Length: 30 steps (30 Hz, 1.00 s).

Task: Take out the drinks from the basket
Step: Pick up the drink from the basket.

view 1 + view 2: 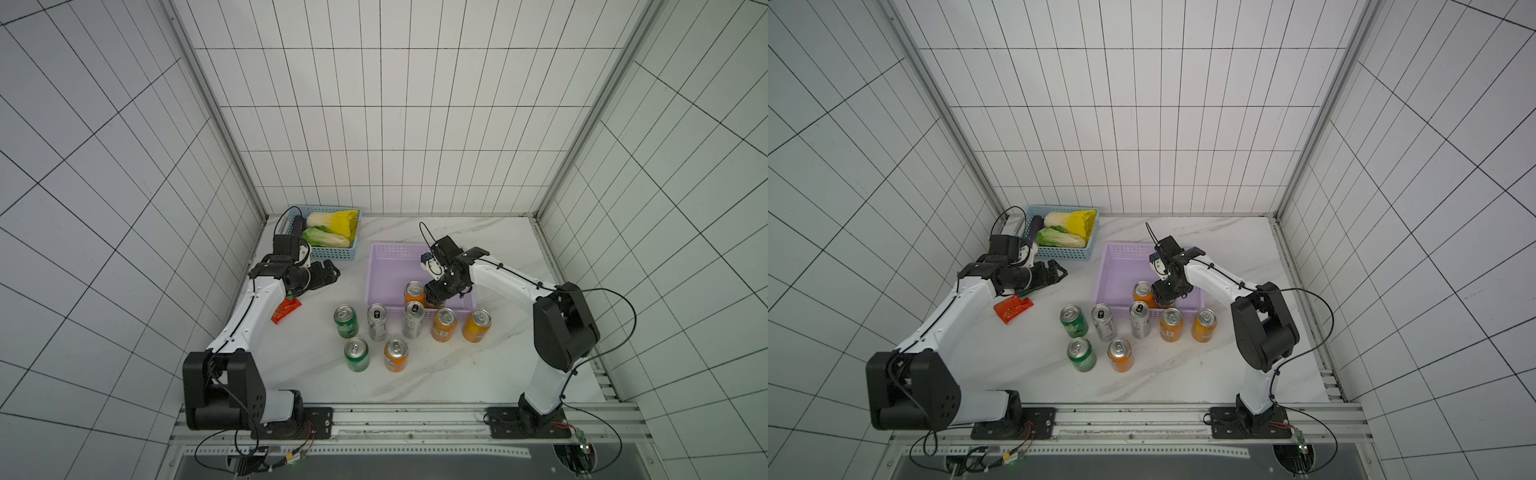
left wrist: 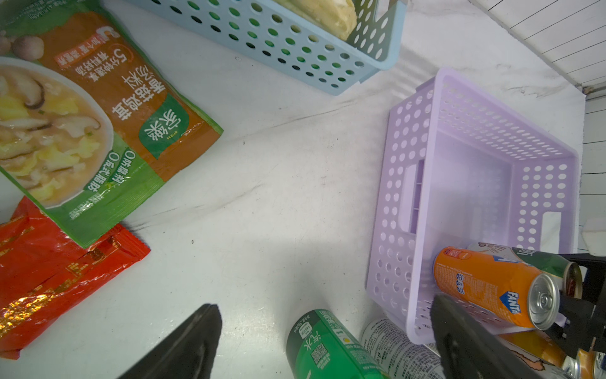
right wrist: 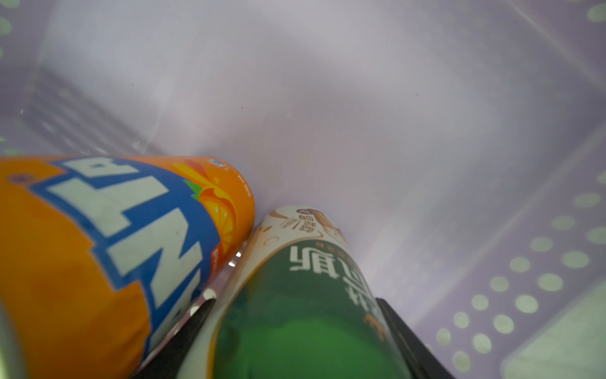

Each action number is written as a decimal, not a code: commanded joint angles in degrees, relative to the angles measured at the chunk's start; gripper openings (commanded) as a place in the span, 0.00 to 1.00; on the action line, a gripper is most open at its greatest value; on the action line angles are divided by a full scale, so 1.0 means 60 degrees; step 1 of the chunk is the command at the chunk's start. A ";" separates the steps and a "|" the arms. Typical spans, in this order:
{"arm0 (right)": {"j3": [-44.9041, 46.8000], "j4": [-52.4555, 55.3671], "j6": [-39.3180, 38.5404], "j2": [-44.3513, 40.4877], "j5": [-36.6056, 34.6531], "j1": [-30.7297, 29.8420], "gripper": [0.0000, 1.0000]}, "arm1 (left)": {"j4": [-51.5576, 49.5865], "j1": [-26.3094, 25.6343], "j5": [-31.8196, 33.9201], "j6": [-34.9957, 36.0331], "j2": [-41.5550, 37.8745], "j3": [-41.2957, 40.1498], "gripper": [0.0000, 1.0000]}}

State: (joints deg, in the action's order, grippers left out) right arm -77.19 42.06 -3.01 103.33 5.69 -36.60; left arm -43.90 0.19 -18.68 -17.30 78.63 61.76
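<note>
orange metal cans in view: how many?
4 orange metal cans. One stands inside the lilac perforated plastic basket; two stand on the white marble table outside its near wall; one further forward. None appears hidden.

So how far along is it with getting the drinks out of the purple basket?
Mostly done: seven cans stand on the table outside the basket. In hand: the right gripper is closed on the dark green can, not yet lifted out. To go: that can and the orange can beside it. The left gripper is open and empty.
</note>
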 commanded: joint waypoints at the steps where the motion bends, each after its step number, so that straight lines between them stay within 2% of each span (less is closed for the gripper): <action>1: 0.0236 -0.0404 0.0089 -0.0373 -0.0372 0.0028 0.58 | 0.0086 0.0057 0.0060 0.0134 -0.0034 -0.0050 0.98; 17: 0.0111 -0.0064 0.0354 -0.1346 -0.1020 0.0092 0.54 | 0.0080 0.0057 0.0052 0.0130 0.0046 -0.0039 0.98; 30: -0.0736 0.1373 0.0471 -0.2365 -0.1507 0.0080 0.55 | 0.0080 0.0057 0.0007 0.0144 0.0005 -0.0024 0.98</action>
State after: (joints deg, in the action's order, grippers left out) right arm -76.97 48.18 -1.02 92.42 -1.23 -36.36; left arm -43.92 0.19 -18.68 -17.28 78.74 61.76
